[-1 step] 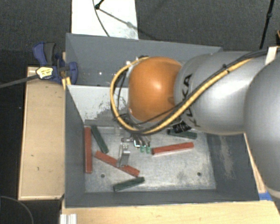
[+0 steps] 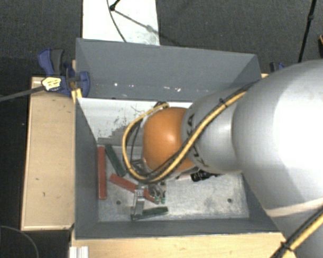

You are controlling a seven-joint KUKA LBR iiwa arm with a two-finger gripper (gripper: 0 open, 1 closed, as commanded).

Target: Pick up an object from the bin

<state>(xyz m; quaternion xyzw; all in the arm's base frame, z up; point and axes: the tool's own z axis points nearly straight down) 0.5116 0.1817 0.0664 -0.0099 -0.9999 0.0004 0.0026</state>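
Camera view: bin (image 2: 163, 67) (red stick (image 2: 101, 174) inside)

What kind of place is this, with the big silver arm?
Probably a robot test lab: a silver robot arm with cables reaches into a grey metal bin holding a long red stick and small bits.

grey bin (image 2: 163, 67), red strip (image 2: 101, 174), dark green bar (image 2: 116, 160).

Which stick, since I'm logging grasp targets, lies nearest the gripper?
The dark green stick lowest in the view, right beside the gripper; the others lie further left.
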